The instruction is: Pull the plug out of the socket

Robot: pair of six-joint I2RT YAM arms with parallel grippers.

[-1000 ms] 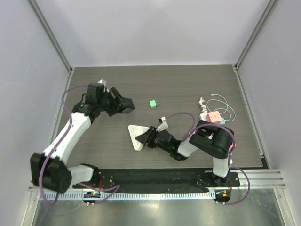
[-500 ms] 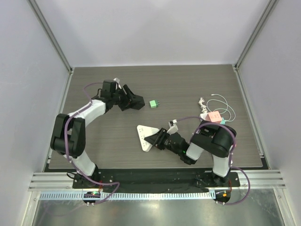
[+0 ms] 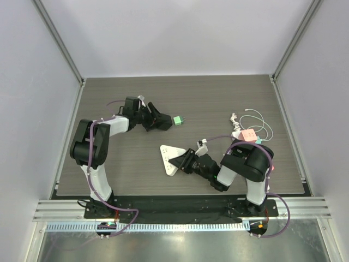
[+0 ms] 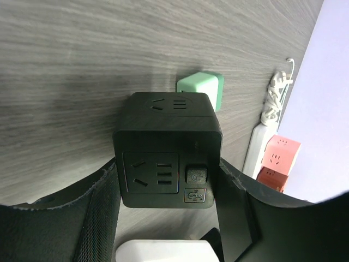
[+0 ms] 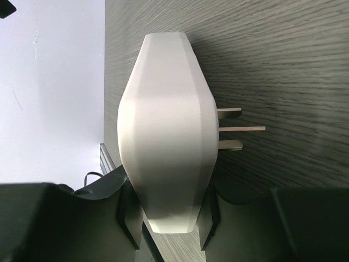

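My left gripper is shut on a black socket cube low over the table at the back left. In the left wrist view the cube sits between my fingers, and its outlet faces are empty. My right gripper is shut on a white triangular plug at the table's front middle. In the right wrist view the plug is clamped between my fingers. Its metal prongs stick out bare over the wood. Plug and socket are apart.
A small green cube lies right against the far side of the black socket; it also shows in the left wrist view. A pink socket cube and a coiled white cable lie at the right. Grey walls enclose the table.
My left gripper has carried the black socket to the right, up to the green cube. My right gripper has shifted the white plug a little to the right.
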